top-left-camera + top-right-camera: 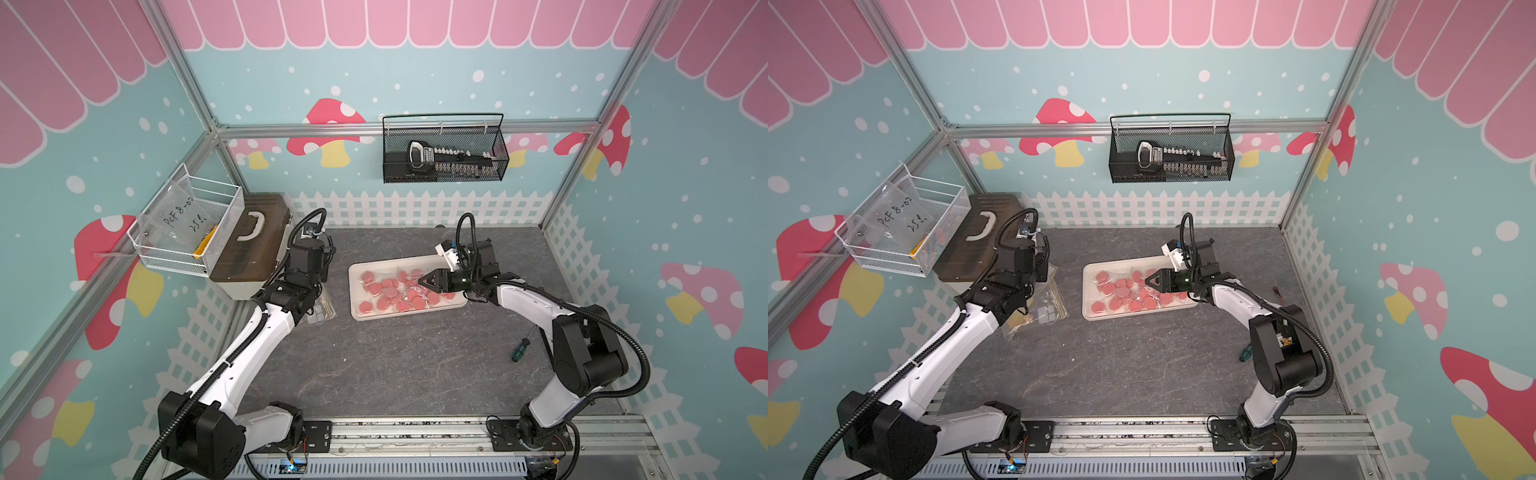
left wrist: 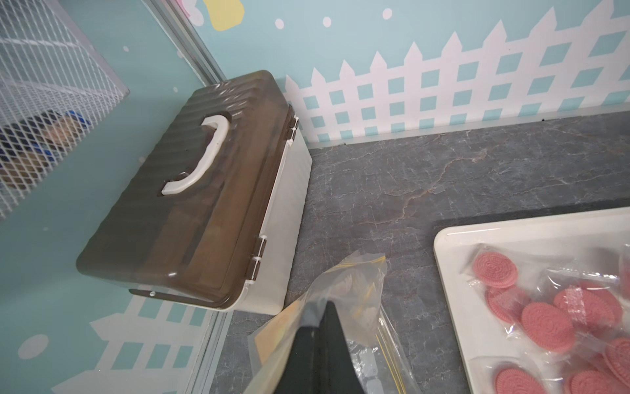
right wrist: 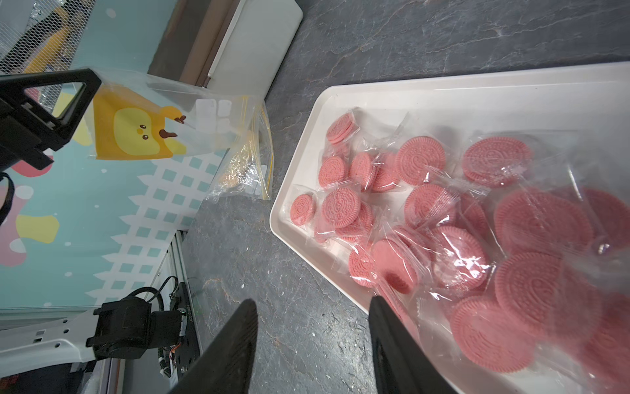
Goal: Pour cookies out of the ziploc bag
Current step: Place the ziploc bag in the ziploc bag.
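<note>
Heaped in the white tray (image 1: 356, 316): cookies (image 1: 395, 291) in clear wrappers, just beneath and ahead of the right gripper (image 3: 313, 303), spread apart, gripping nothing. Off the tray's left side: left gripper (image 2: 324, 307), pinched tight on a duck-printed ziploc bag (image 3: 136, 136), held up. Counted: roughly twenty pink cookies, overlapping; one tray; a second clear bag (image 3: 249, 167) flat beside the tray. Underneath, grey marbled tabletop (image 1: 395, 365); around, teal mushroom-print walls (image 1: 415, 75).

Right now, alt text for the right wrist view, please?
Wrapped pink cookies lie in a white tray on the grey table. Beside it the left gripper holds a clear ziploc bag printed with a yellow duck; the right gripper hangs open, empty.
</note>
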`<state>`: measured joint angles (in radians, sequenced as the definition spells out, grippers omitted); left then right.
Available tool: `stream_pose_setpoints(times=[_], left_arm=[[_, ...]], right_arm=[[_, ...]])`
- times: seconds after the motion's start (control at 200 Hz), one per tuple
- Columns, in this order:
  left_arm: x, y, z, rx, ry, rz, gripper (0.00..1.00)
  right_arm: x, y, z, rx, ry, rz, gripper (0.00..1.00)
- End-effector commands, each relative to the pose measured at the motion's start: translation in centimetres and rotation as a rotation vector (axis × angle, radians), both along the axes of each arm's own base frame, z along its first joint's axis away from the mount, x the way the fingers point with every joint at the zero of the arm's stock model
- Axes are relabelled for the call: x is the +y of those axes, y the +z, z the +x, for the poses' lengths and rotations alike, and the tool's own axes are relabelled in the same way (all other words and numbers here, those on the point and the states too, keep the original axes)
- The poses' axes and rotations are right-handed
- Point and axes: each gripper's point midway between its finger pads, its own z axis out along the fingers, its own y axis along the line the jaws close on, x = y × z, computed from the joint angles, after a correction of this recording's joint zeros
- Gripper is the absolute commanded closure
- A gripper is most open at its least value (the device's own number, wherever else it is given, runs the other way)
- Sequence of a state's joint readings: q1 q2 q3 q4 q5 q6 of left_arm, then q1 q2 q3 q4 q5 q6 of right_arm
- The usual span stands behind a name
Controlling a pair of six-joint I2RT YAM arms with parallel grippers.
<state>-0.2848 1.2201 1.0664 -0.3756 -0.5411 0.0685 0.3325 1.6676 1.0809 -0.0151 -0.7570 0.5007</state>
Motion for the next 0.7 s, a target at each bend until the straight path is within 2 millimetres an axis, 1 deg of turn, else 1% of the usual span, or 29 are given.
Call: stream_pose_setpoints(times=[0.0,0.27,0.36,0.61,0.695], left_arm=[[0.1,0.5,-0.2,-0.041,-0.029,0.000,0.97],[0.8,-1.8,-1.5,0.002,-0.013,0.006,0.96],[0.6,-2.5,-2.2,0.011,-0.035,-0.007,0.96],[1.0,-3.0,-4.5,0.002,-0.036,-0.029,0.88],[0.9,-3.7,-4.9,0.033,-0.036,-0.044,0.84]], right_arm=[[-0.4,0.6,-0.6,-0.026,0.014,-0.001,0.47],[-0.9,0.4,-0.5,-0.018,0.018,-0.006,0.47],[-1.0,0.4,-0.4,-0.016,0.016,-0.005,0.47],[-1.0,0.4,-0.2,-0.014,0.015,-0.004,0.47],[-1.1,0.2,-0.1,-0.010,0.013,-0.005,0.47]])
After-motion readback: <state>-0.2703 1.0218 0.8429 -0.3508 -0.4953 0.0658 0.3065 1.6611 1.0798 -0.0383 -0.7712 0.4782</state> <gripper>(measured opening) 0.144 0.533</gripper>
